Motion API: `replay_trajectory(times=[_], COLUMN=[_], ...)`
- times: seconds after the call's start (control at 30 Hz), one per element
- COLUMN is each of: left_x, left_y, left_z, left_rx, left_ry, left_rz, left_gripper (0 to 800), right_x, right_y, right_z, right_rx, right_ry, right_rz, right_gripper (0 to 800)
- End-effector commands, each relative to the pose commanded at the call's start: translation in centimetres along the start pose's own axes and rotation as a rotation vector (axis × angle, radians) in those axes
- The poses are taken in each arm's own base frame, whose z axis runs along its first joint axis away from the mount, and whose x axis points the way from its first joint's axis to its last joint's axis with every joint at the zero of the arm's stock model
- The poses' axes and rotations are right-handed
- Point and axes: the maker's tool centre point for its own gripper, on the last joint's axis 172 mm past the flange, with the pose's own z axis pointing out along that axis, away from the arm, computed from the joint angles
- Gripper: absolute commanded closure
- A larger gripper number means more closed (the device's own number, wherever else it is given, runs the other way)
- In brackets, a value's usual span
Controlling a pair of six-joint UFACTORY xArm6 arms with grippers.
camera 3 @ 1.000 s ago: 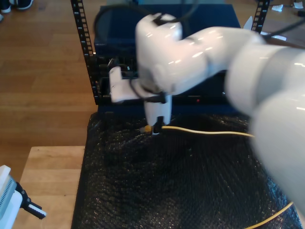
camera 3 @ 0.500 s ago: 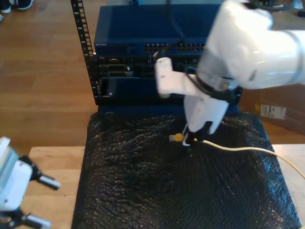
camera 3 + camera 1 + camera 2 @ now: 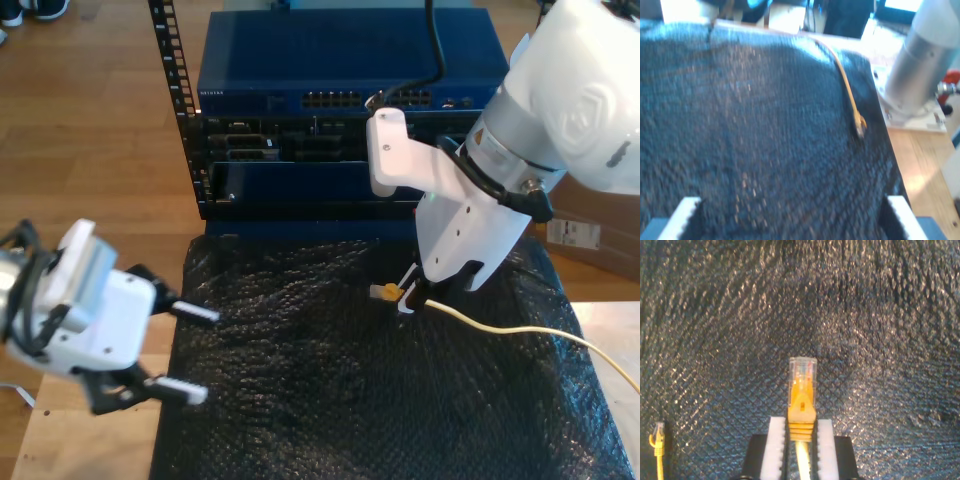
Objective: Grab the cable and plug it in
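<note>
Ribbed white pads of my second pincer (image 3: 801, 437) clamp the yellow cable (image 3: 801, 405); my first pincer (image 3: 792, 220) gapes.

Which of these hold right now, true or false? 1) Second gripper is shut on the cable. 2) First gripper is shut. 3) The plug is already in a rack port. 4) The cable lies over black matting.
1) True: my second gripper clamps the cable behind the plug.
2) False: my first gripper is open, holding nothing.
3) False: the plug hangs above the mat, short of the rack.
4) True.
</note>
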Motion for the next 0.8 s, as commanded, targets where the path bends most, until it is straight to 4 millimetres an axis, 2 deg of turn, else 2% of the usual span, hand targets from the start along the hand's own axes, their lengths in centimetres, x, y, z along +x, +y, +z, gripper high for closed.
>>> replay_trajectory(times=[0.13, 0.27, 0.37, 0.57, 0.8], left_x=[1.2, 3.5, 5.3, 7.2, 7.3], left_y=[-1.0, -0.7, -1.0, -3.6, -4.8], left_z=[1.3, 3.8, 4.4, 4.1, 4.0], left_rx=[0.006, -0.05, -0.072, -0.006, 0.031], left_ry=[0.016, 0.051, 0.05, 0.109, 0.126], left_rz=[0.004, 0.045, 0.063, 0.022, 0.009], left_gripper=[0, 0, 0, 0, 0], right_x=[0.3, 0.8, 0.9, 0.9, 1.2], right_y=[-0.2, -0.3, -0.3, -0.3, -0.4], right_z=[-0.3, -0.6, -0.6, -0.6, -0.6], right_rx=[-0.002, -0.005, -0.004, -0.004, 0.001], right_ry=[0.009, 0.029, 0.032, 0.034, 0.046], right_rz=[-0.001, 0.001, 0.003, 0.003, 0.008], right_gripper=[794, 794, 794, 794, 794])
